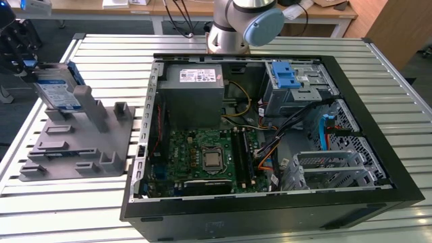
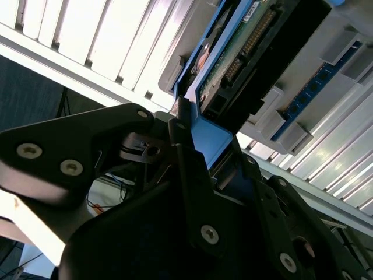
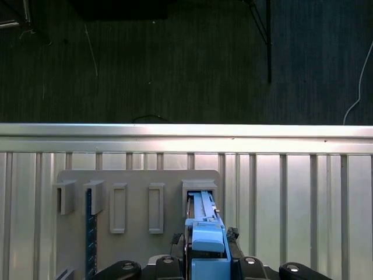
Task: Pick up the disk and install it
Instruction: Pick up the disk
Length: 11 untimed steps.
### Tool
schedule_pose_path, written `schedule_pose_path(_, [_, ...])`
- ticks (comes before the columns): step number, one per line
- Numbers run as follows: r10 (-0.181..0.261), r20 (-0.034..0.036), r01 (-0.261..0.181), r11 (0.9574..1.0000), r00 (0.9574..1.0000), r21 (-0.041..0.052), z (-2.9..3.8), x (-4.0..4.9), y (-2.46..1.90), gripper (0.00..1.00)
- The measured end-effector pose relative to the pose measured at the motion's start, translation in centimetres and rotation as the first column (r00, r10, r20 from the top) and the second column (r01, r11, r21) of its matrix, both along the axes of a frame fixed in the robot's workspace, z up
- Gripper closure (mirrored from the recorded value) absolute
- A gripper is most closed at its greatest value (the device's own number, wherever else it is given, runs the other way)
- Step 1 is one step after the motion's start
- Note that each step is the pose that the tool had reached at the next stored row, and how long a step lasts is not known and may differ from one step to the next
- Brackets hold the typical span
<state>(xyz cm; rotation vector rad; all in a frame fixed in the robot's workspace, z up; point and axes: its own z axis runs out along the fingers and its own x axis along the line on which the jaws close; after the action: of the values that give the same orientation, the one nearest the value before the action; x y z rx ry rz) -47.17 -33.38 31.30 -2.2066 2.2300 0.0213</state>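
The disk (image 1: 57, 91) is a silver-grey drive with a blue-and-white label and a blue bracket. It stands on edge at the far-left end of the grey fixture plate (image 1: 68, 147), against an upright post. My gripper (image 1: 28, 68) sits over its upper end, at the exterior view's left. In the first wrist view the gripper (image 3: 205, 242) has its fingers on both sides of the disk's blue bracket (image 3: 201, 213). The second wrist view shows the disk's (image 2: 245, 52) circuit-board side and connector just beyond the gripper (image 2: 204, 146).
An open computer case (image 1: 270, 126) lies on the slatted metal table (image 1: 405, 126), to the fixture's right in the exterior view. Inside it are a grey power-supply box (image 1: 192, 91), a green motherboard (image 1: 209, 154) and a drive cage with a blue latch (image 1: 287, 76). The arm's base (image 1: 243, 25) stands behind the case.
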Motion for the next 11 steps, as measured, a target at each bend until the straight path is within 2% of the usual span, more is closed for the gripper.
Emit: schedule_pose_path(11, [0.000,0.0000,0.000,1.0000,1.0000,0.0000,1.03,0.00,0.00,0.64])
